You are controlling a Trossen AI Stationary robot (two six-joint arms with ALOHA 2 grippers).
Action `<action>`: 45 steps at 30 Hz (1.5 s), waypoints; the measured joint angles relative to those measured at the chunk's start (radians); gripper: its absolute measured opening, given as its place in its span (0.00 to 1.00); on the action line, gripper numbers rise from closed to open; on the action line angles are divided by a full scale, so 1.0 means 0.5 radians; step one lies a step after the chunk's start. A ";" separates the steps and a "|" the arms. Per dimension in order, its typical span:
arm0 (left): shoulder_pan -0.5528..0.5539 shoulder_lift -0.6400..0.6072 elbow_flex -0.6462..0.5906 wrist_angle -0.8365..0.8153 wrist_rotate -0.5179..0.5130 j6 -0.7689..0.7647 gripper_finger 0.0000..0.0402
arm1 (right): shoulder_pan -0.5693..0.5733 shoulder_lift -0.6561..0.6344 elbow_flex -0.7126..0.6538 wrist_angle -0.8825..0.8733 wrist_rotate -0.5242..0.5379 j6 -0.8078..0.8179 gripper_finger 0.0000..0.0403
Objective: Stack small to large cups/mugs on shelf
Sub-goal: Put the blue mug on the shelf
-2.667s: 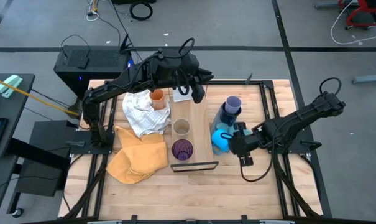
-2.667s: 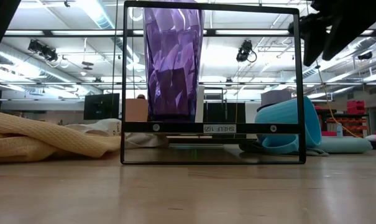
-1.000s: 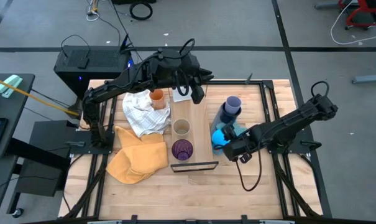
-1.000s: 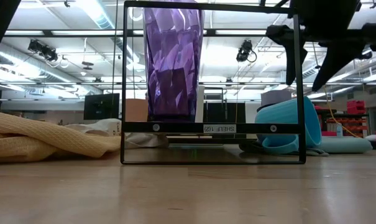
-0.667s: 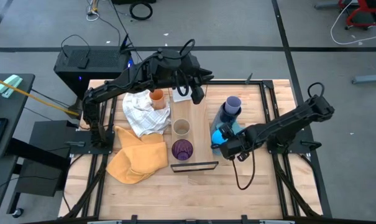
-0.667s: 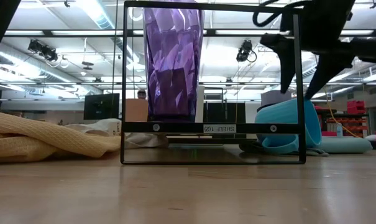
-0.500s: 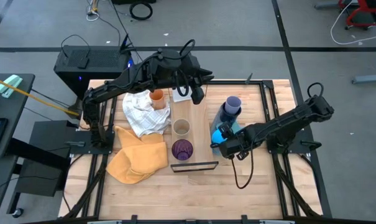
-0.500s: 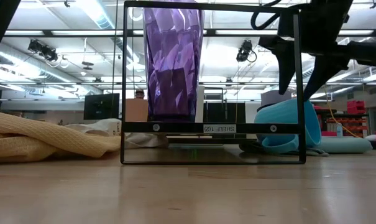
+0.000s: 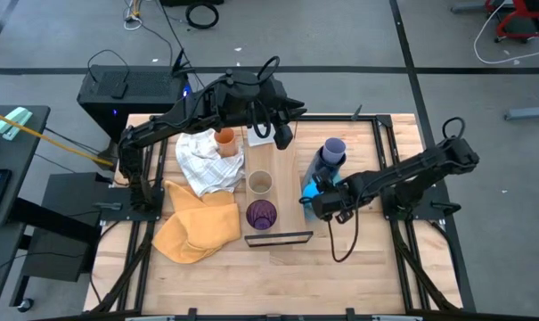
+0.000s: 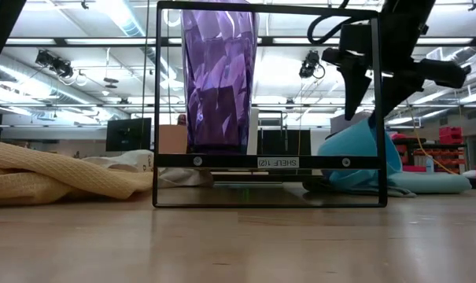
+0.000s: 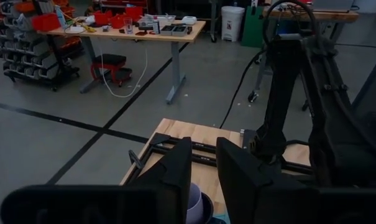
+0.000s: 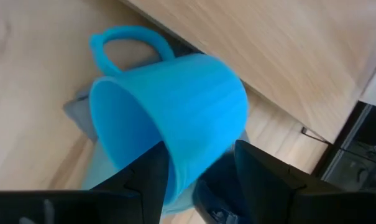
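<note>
I'm working in a big open lab or workshop hall — not a home. From the high view, my wooden tabletop [image 9: 340, 259] sits in a black metal frame on a grey concrete floor [image 9: 483, 53] marked with dark lines, with loose cables [image 9: 201, 13] lying about and a black computer case [image 9: 126, 89] just behind the table. The low view looks under an exposed ceiling with long strip lights [image 10: 119, 16] and hanging fixtures, monitors [image 10: 128, 134] in the distance. My left wrist camera sees a workbench [image 11: 138, 28] cluttered with small items, red parts bins [image 11: 45, 22], a white trash bin [image 11: 232, 22] — all on that same bare floor.
</note>
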 joint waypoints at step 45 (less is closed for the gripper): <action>0.003 -0.020 -0.002 0.002 0.000 0.004 0.20 | -0.359 -0.045 -0.001 0.191 -0.293 -0.096 0.12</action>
